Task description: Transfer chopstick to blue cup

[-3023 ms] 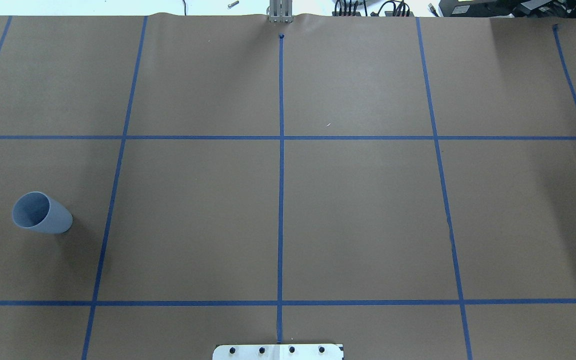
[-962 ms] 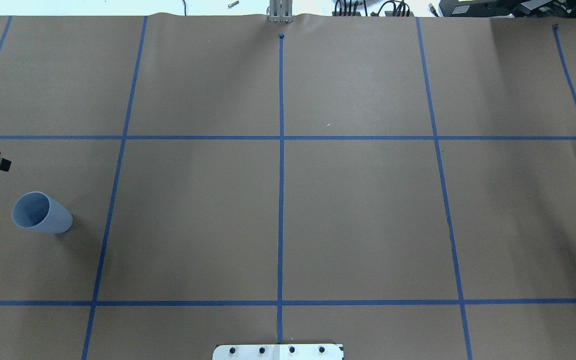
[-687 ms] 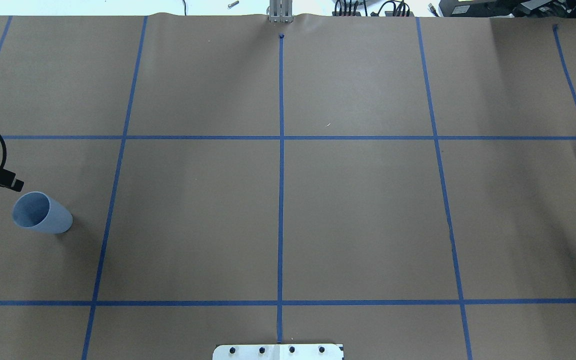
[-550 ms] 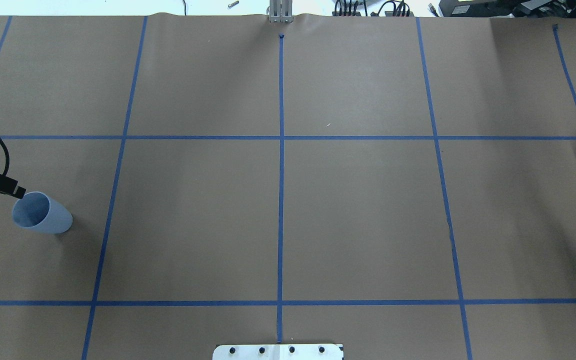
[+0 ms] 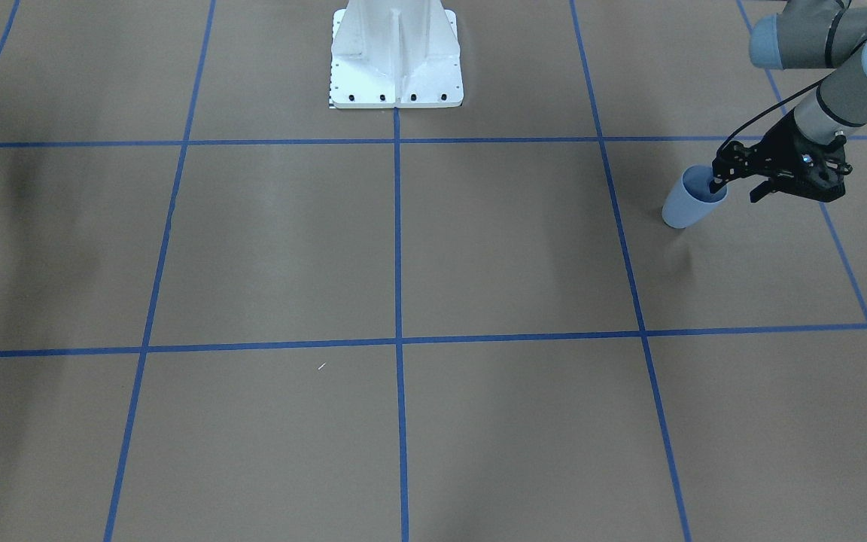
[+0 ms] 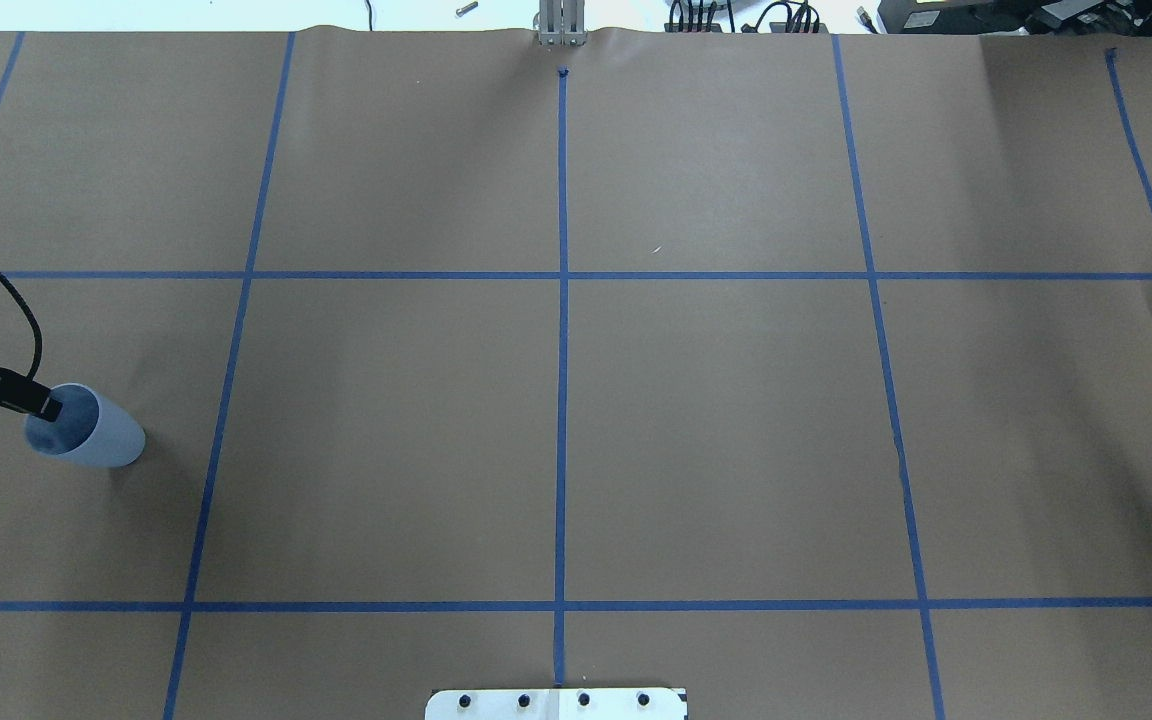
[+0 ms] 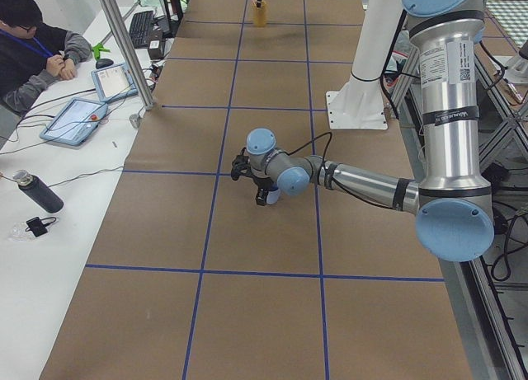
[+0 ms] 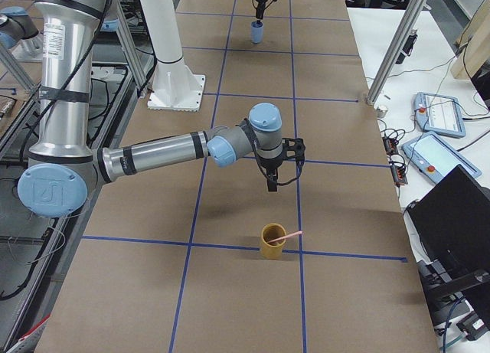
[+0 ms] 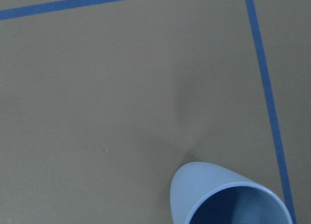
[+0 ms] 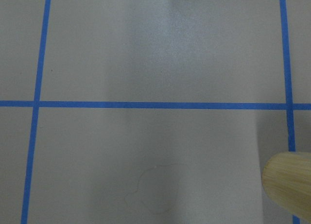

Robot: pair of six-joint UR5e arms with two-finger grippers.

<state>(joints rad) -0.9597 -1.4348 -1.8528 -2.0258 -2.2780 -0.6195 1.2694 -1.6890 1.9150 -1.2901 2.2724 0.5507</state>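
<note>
left end effector (image 5: 719,183) just above blue cup (image 5: 679,212)

Left arm (image 7: 363,182) first: silver tubes, pale blue caps (image 7: 454,230) on the joints, and a white label (image 7: 459,60) with black print on the thick segment. Right arm (image 8: 153,154) wears the same livery, with a logo pressed into its big blue cap. The left claw (image 5: 737,188) is matt black, the right claw (image 8: 271,183) too, each with a thin black cable (image 5: 768,113) looping off the wrist. White pedestal (image 5: 396,53), dark screws (image 5: 396,97) along its foot.
</note>
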